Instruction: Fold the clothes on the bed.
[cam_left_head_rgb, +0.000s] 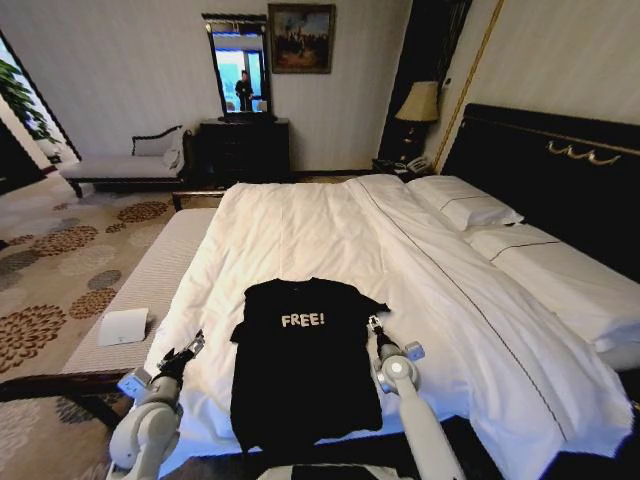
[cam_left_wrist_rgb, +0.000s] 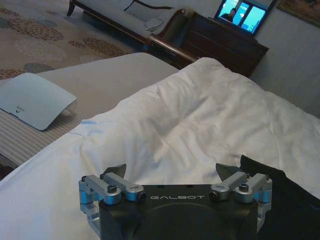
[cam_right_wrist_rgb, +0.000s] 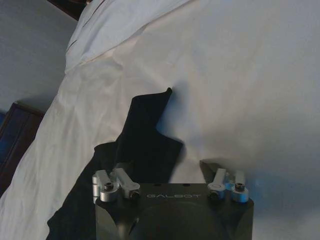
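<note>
T-shirt (cam_left_head_rgb: 305, 370) lies flat and face up on the bed (cam_left_head_rgb: 330, 240), near its foot edge, hem toward the robot and the "FREE!" lettering readable. Left gripper (cam_left_head_rgb: 190, 350) hovers over the duvet just beside the shirt's left edge, jaws spread wide and holding nothing. Right gripper (cam_left_head_rgb: 374, 325) sits at the shirt's right sleeve (cam_right_wrist_rgb: 147, 112), jaws also wide open, one finger over black fabric.

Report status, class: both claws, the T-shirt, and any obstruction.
Left claw open, beside the T-shirt, over the duvet. Right claw open at the other sleeve. T-shirt flat, unfolded, lettering up. Nothing in the way.
</note>
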